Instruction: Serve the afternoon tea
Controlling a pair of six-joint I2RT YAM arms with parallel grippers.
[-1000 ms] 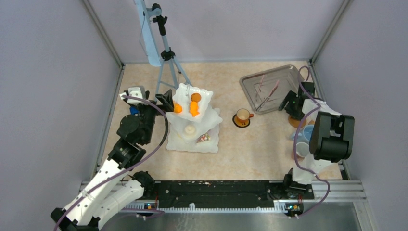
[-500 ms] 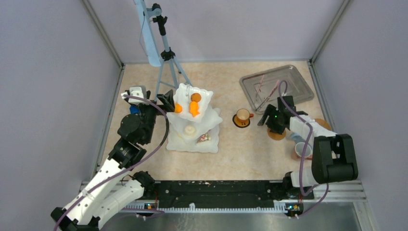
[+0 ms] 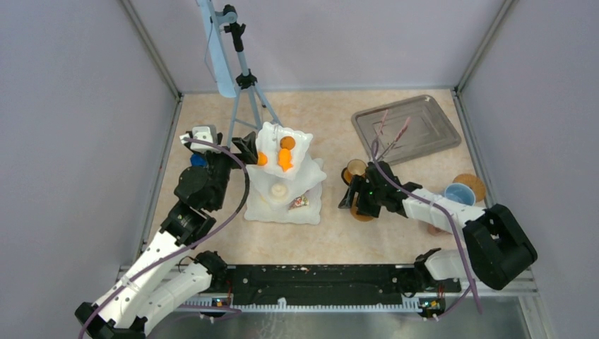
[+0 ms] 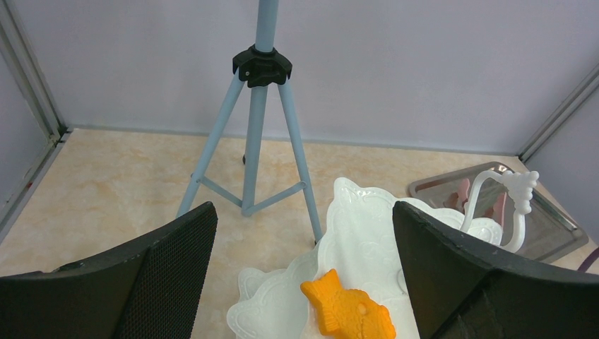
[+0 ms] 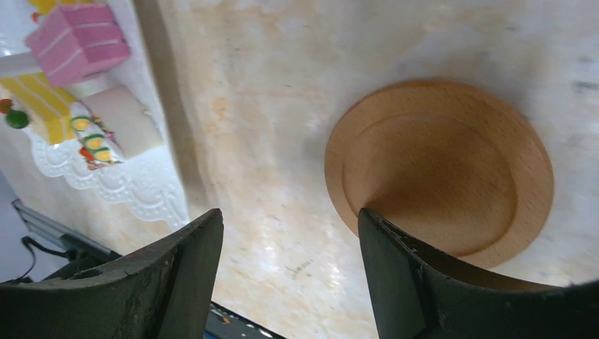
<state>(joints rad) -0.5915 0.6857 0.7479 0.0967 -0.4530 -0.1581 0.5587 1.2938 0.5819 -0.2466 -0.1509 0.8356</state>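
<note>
A white tiered stand (image 3: 314, 171) holds orange pastries (image 3: 285, 159) on its top tier, and a cream pastry (image 3: 280, 189) and a cake slice (image 3: 299, 203) lower down. My left gripper (image 3: 248, 146) is open at the top tier's left edge. In the left wrist view it (image 4: 304, 212) frames an orange fish pastry (image 4: 350, 314). An orange-brown mug (image 3: 355, 169) stands right of the stand. My right gripper (image 3: 351, 198) is carrying a wooden saucer just below the mug. In the right wrist view it (image 5: 289, 215) has its right finger overlapping the wooden saucer (image 5: 441, 166).
A metal tray (image 3: 424, 113) with pink tongs (image 3: 395, 136) sits at the back right. A blue cup (image 3: 459, 193) and another wooden saucer (image 3: 475, 182) are at the right edge. A blue tripod (image 3: 244, 81) stands behind the stand. A blue toy car (image 3: 198, 161) lies by my left arm.
My right arm has swept left from the right edge to beside the orange-brown mug, and the wooden saucer has moved left with it. The left arm has not moved.
</note>
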